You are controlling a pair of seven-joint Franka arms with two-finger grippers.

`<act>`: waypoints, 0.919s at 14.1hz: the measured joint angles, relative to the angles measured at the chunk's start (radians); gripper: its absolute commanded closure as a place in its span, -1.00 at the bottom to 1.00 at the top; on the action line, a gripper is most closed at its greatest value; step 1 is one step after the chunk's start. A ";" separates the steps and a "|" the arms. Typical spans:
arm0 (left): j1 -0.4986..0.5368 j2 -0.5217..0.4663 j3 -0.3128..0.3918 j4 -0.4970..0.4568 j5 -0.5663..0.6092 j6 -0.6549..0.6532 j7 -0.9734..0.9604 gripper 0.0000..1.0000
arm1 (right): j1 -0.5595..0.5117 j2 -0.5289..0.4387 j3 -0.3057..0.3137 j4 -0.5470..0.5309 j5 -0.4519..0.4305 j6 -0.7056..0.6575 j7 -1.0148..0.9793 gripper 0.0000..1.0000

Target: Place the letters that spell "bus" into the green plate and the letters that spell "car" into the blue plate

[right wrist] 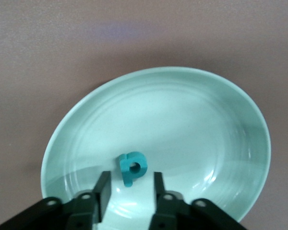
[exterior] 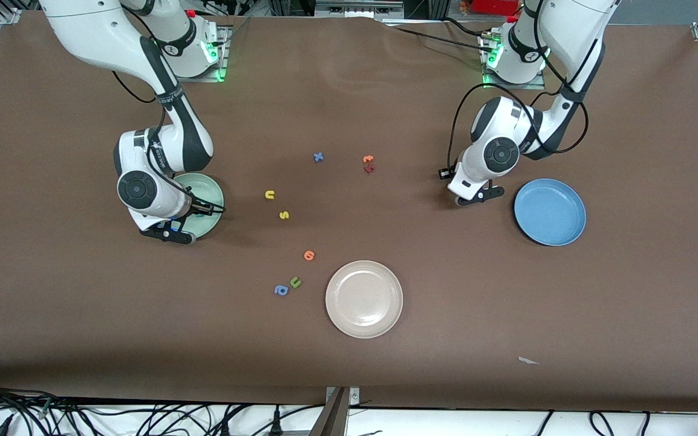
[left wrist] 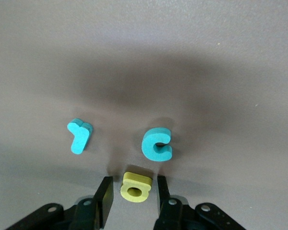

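L gripper (left wrist: 133, 184) is down at the table just beside the blue plate (exterior: 552, 212), on the side twd the R arm's end. Its fingers (left wrist: 104, 196) stand narrow, one on each side of the yellow a (left wrist: 136, 187), w/ a sliver of table showing on both sides. The a lies flat on the table. Teal c (left wrist: 157, 144) is just beside the a, teal r (left wrist: 79, 136) near it; c and r sit apart. All 3 are on the table, none in the blue plate, which holds nothing. In the front view the L hand covers them.

R gripper (right wrist: 129, 179) hangs low over the green plate (right wrist: 182, 110), at the R arm's end of the table. Its fingers (right wrist: 103, 191) are a bit apart and hold nothing. Teal b (right wrist: 133, 166) lies in the plate by the fingertips, clear of both.

Yellow u (exterior: 269, 194) and yellow s (exterior: 284, 215) are on the table near the green plate, twd the middle, s nearer the front cam.

Other bits:
- beige plate (exterior: 364, 300), nearest the cam.
- orange letter (exterior: 309, 255), green u (exterior: 295, 282) and blue a-like letter (exterior: 281, 290) close by it.
- blue x (exterior: 319, 157) and an orange and red pair (exterior: 368, 163) farther back.
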 measured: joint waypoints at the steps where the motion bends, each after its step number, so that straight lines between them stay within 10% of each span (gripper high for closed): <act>1: 0.000 0.000 0.000 0.000 -0.001 0.000 0.000 0.44 | 0.002 -0.001 0.003 0.008 0.000 -0.006 0.000 -1.00; 7: 0.000 -0.002 -0.003 -0.002 -0.004 0.000 -0.001 0.81 | 0.026 -0.015 0.124 0.111 0.003 -0.126 0.063 -0.99; 10: 0.000 -0.004 -0.003 -0.002 -0.004 -0.001 -0.001 0.79 | 0.042 -0.012 0.179 0.108 0.004 -0.103 0.093 -0.29; 13: 0.011 -0.046 -0.002 0.009 -0.004 -0.044 0.007 0.79 | 0.042 -0.007 0.231 0.086 0.006 -0.035 0.194 -0.12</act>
